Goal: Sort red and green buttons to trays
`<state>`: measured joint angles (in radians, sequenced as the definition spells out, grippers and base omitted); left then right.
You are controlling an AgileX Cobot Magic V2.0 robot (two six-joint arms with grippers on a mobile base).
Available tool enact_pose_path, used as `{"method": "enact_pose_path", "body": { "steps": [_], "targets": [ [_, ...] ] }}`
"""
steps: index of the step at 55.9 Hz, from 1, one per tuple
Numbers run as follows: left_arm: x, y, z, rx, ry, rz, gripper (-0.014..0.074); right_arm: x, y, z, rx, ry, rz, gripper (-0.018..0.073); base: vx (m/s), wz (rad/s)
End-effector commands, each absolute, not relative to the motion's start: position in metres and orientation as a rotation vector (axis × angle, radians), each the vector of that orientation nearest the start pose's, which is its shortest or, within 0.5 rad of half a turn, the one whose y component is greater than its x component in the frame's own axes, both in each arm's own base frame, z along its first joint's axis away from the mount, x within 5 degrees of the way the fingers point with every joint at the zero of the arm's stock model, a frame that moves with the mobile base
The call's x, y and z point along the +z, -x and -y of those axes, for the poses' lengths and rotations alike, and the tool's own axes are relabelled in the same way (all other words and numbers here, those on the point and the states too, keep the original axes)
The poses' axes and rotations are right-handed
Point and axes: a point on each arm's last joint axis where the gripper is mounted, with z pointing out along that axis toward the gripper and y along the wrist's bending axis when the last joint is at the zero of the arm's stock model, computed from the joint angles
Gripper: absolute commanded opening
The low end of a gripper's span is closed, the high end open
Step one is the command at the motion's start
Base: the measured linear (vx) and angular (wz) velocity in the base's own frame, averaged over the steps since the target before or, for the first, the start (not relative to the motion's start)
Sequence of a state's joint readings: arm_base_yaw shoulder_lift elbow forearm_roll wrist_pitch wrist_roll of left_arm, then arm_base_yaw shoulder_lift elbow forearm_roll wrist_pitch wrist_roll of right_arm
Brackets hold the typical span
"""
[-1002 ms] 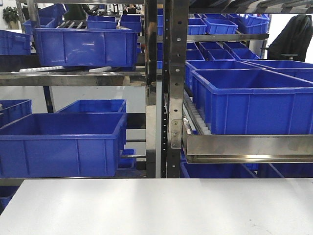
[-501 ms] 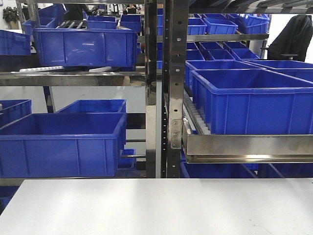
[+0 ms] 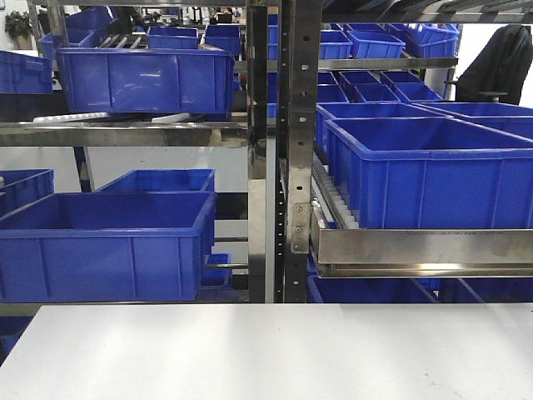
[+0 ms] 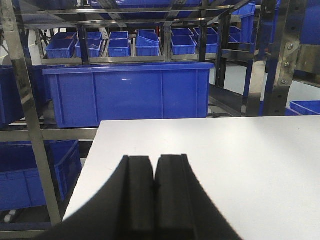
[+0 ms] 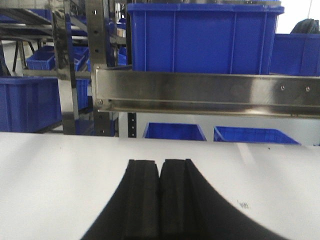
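Behind the white table (image 3: 266,358): steel racking (image 3: 291,150) loaded with blue crates (image 3: 108,250); swing wide and you could clip its rail
Grippers: your left gripper (image 4: 155,182) and right gripper (image 5: 159,187) both have jaws pressed together on nothing; lowered like that, they'd knock a button aside
Task pieces: trays and buttons appear in no view, so their look and position are unknown
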<state>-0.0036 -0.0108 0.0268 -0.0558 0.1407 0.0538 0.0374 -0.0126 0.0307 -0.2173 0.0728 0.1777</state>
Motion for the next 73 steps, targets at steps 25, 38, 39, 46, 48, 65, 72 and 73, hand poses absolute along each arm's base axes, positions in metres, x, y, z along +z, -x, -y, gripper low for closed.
{"method": "enact_pose_path", "body": {
  "steps": [25,38,39,46,48,65,72,73],
  "targets": [
    [0.274,-0.043,-0.001,-0.052,0.042,-1.187,0.0025,0.285,-0.041,0.003,0.009,-0.032,-1.461,-0.0008,0.0,0.0],
    [0.303,-0.06,0.0,-0.055,0.041,-1.348,0.005,0.291,-0.065,0.005,-0.095,0.032,-1.586,0.0006,0.0,0.0],
    [0.302,-0.062,0.0,-0.055,0.041,-1.36,0.0052,0.29,-0.066,0.005,-0.095,0.031,-1.599,0.001,0.0,0.0],
    [0.289,-0.082,0.0,-0.054,0.044,-1.522,0.0067,0.281,-0.081,0.005,-0.087,0.01,-1.719,0.0043,0.0,0.0],
    [0.286,-0.086,0.001,-0.056,0.046,-1.563,0.0069,0.278,-0.084,0.005,-0.09,0.009,-1.749,0.0056,0.0,0.0],
    [0.259,-0.12,0.001,-0.052,0.053,-1.824,0.0079,0.266,-0.104,0.005,-0.104,0.028,-1.877,0.0241,0.0,0.0],
    [0.245,-0.128,0.001,-0.047,0.046,-1.953,0.0093,0.264,-0.107,0.005,-0.104,0.029,-1.899,0.0316,0.0,0.0],
    [0.244,-0.129,0.001,-0.043,0.042,-1.963,0.0094,0.264,-0.107,0.005,-0.104,0.029,-1.899,0.0326,0.0,0.0]
  ]
}}
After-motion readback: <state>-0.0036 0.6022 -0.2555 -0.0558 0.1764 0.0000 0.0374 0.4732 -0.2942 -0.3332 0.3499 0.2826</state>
